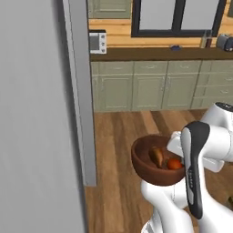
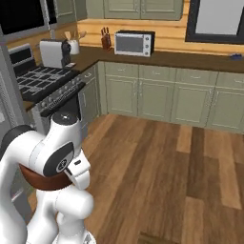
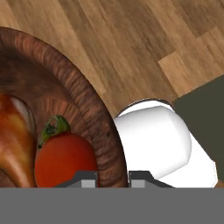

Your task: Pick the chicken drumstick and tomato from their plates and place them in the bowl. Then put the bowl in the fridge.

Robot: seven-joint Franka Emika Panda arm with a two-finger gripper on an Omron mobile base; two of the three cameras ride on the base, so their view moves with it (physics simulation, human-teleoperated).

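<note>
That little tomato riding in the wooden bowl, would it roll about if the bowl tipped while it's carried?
Probably. The tomato looks smooth and round, so it would likely roll. It lies loose beside the chicken drumstick, which may block it on that side. The bowl has deep, thick walls, so a slight tilt would probably not spill it.

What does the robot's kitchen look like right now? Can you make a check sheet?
Surface: wooden floor under the carried bowl.
Job's things: bowl held up in the air, chicken drumstick and tomato inside; fridge beside it at the left.
Clutter: microwave, coffee machine, knife block on the counter.
Tool: tool shut on the bowl's rim.
Cables: nothing seen.
Surroundings: green cabinets, stove, window.
</note>
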